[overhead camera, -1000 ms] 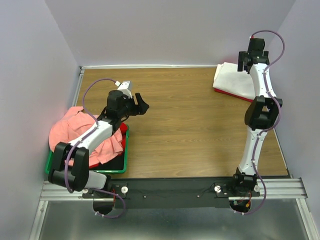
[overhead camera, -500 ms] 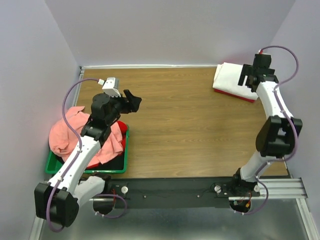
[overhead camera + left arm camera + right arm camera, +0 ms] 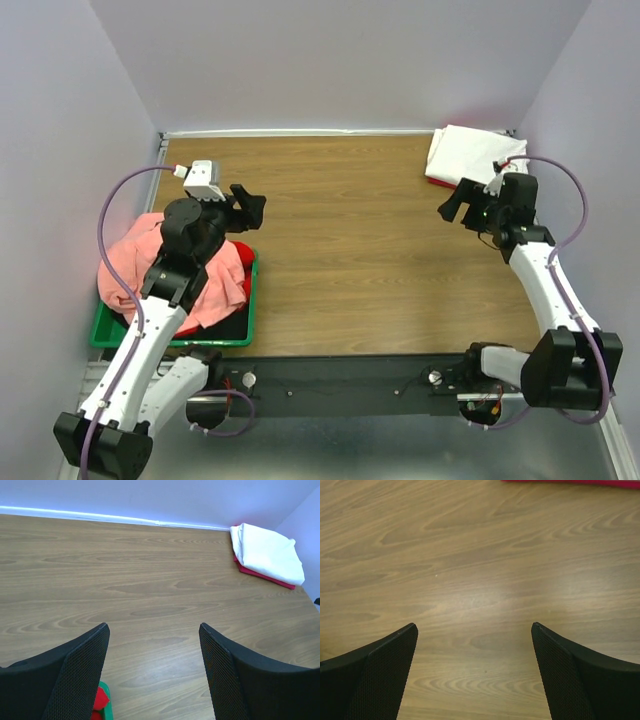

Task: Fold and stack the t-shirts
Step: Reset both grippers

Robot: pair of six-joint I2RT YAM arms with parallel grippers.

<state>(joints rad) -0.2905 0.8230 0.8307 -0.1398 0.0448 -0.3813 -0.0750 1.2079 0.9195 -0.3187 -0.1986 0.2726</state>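
Observation:
A folded white t-shirt point(image 3: 470, 155) lies on a folded magenta-red one point(image 3: 438, 181) at the back right corner; both also show in the left wrist view, white point(image 3: 267, 552) over magenta-red point(image 3: 265, 575). A salmon-pink t-shirt point(image 3: 140, 262) is heaped over the green bin, with a red one point(image 3: 240, 256) under it. My left gripper point(image 3: 250, 205) is open and empty above the table by the bin's far right corner point(image 3: 152, 626). My right gripper point(image 3: 455, 205) is open and empty over bare table just in front of the stack point(image 3: 474, 625).
The green plastic bin point(image 3: 175, 340) stands at the left near edge; its corner shows in the left wrist view point(image 3: 106, 707). Walls close the table at the back and both sides. Bare wood point(image 3: 350, 250) lies between the bin and the stack.
My right gripper has come off the white stack and moved nearer and left, onto bare table. My left gripper has drawn back to the left, toward the bin.

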